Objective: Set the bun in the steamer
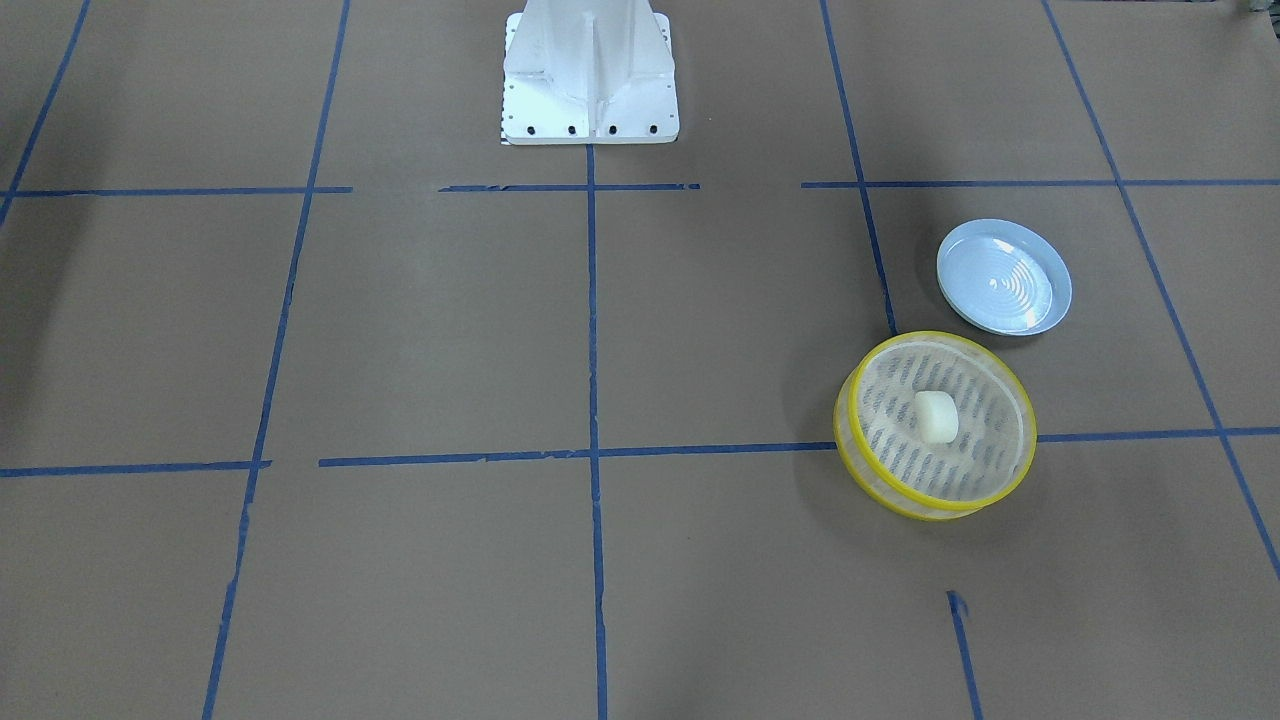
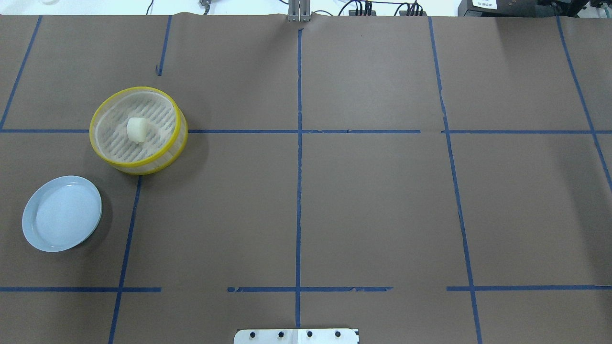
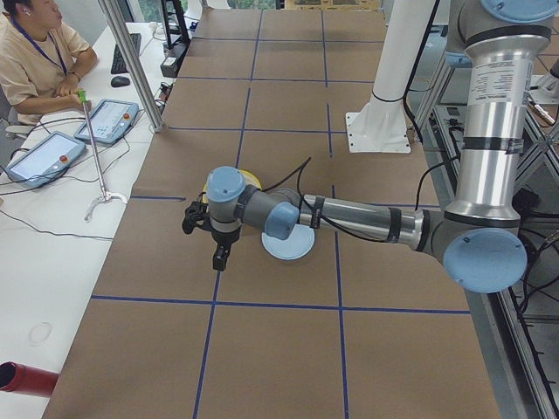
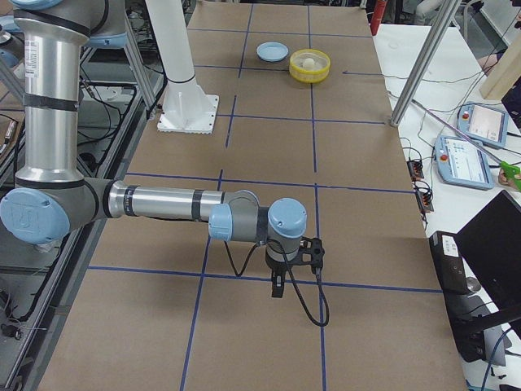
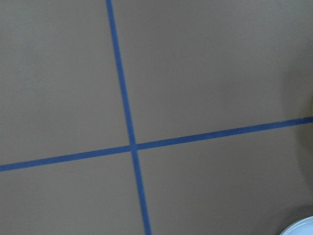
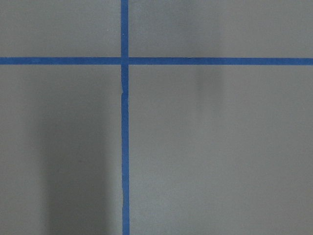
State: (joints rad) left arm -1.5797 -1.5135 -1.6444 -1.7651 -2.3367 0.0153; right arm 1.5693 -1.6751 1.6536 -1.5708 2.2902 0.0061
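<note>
1. Resting near the centre of the slotted floor, the bun (image 2: 137,129) is already inside the steamer (image 2: 143,166). It lies on its side, clear of the yellow rim all round. Judged from this, the placement looks done.
2. Overhead view: the steamer sits in the left half of the table (image 2: 373,200). The pale blue plate (image 2: 62,220) is at about 7 o'clock from it, close by but not touching, with nothing on it.
3. Left gripper (image 3: 220,255): seen only from the side camera, hanging over the paper near the plate. The fingers are wide open. Nothing visible in them.
4. Right gripper (image 4: 278,285): seen only from the other side camera, well away from the steamer over the other half of the table. Wide open. Nothing visibly held.
5. Both wrist cameras show brown paper and blue tape. The left one also catches a sliver of the plate at its 5 o'clock corner.
6. Handling estimate for the bun:
   - Small, so probably light. The matte surface should grip well, with little risk of slipping.
   - It may be soft, so squeeze gently to avoid dents.
   - If it needs re-seating, take it across the curved flanks at mid-height, coming straight down so the fingers clear the rim.
</note>
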